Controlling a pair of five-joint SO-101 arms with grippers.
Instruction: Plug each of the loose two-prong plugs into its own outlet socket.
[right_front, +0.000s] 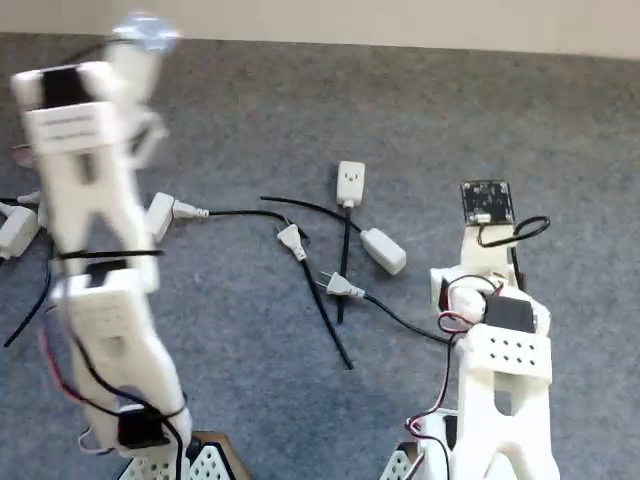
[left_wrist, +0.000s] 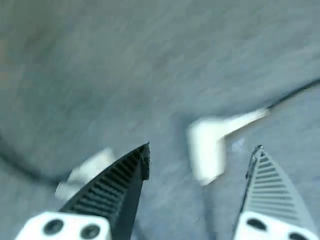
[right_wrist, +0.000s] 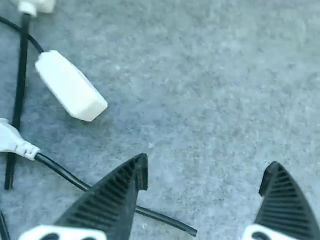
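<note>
Right pincer (right_wrist: 207, 161), released and empty, hovers over the carpet (right_front: 420, 120). The nearest loose plug (right_wrist: 12, 140) lies centreward beside a white outlet socket (right_wrist: 70, 85), its cord trailing toward this arm. Left pincer (left_wrist: 202, 148), likewise released, hangs over a corded socket (left_wrist: 206, 156).

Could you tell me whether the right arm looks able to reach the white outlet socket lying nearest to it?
Probably yes. The right gripper is open over bare carpet, and the white outlet socket lies close by, uncovered; only a black cable crosses the carpet between them.
</note>
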